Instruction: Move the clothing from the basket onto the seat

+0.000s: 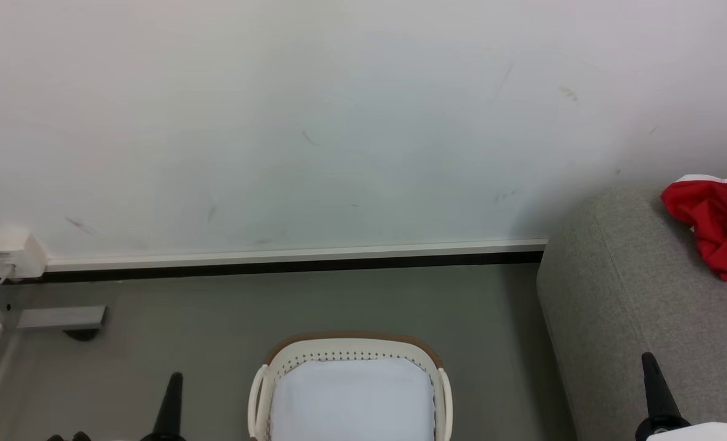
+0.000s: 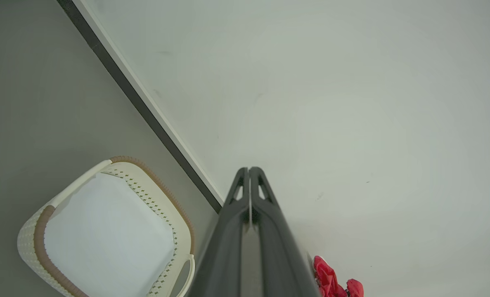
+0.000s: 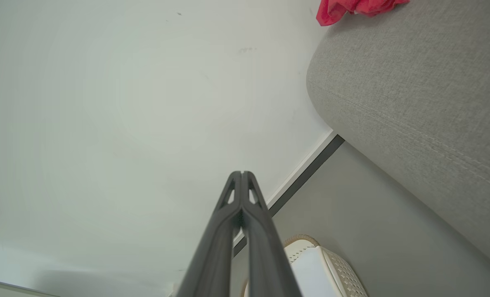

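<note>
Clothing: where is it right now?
In the head view the red clothing lies on the grey seat at the far right edge, close to the wall. It is well apart from the basket on the floor at bottom centre.

The left end effector [image 2: 249, 169] has two long, matte, dark grey fingers [image 2: 228, 247] that taper to narrow rounded tips, each with a slim triangular cut-out just below the tip. The right end effector [image 3: 242, 173] has the same build and matching cut-outs. In the head view both look like black pointed spikes. The right one's base has a rounded black collar [image 1: 660, 424] and a white casing [image 1: 700, 432].
</note>
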### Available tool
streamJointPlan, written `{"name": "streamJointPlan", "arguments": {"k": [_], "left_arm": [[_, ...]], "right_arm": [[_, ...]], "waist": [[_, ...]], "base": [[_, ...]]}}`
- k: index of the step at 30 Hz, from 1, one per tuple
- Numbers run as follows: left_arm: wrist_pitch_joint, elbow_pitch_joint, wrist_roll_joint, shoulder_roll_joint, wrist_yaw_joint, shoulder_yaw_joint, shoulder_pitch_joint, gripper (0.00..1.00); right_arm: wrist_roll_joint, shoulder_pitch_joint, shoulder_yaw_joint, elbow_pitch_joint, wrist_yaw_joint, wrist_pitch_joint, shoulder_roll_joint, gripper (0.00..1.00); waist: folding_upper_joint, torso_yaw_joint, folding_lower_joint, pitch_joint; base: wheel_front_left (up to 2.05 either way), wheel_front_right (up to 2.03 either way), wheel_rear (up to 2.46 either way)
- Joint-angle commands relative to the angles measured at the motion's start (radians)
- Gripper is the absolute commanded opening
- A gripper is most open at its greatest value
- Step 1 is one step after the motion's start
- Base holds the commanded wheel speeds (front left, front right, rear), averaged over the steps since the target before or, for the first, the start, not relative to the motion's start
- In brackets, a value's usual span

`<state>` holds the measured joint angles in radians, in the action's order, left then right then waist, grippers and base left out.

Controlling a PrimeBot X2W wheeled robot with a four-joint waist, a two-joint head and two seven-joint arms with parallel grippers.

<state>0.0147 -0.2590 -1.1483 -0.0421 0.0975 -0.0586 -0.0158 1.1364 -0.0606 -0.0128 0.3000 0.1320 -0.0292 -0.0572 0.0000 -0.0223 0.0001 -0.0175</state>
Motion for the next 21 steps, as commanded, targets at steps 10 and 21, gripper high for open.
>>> {"name": "streamJointPlan", "arguments": {"k": [10, 21], "left_arm": [[-0.030, 0.010, -0.106, -0.009, 0.011, -0.017, -0.034, 0.00], [-0.056, 0.012, -0.196, -0.009, 0.017, -0.027, -0.051, 0.00]], "right_arm": [[0.110, -0.029, -0.022, -0.022, -0.001, 0.029, -0.007, 0.00], [0.209, -0.034, -0.040, -0.032, -0.002, 0.056, -0.007, 0.00]], "waist": [[0.0000, 0.004, -0.0001, 0.003], [0.0000, 0.008, -0.0001, 0.007]], "base": [[0.00, 0.00, 0.00], [0.00, 0.00, 0.00]]}}
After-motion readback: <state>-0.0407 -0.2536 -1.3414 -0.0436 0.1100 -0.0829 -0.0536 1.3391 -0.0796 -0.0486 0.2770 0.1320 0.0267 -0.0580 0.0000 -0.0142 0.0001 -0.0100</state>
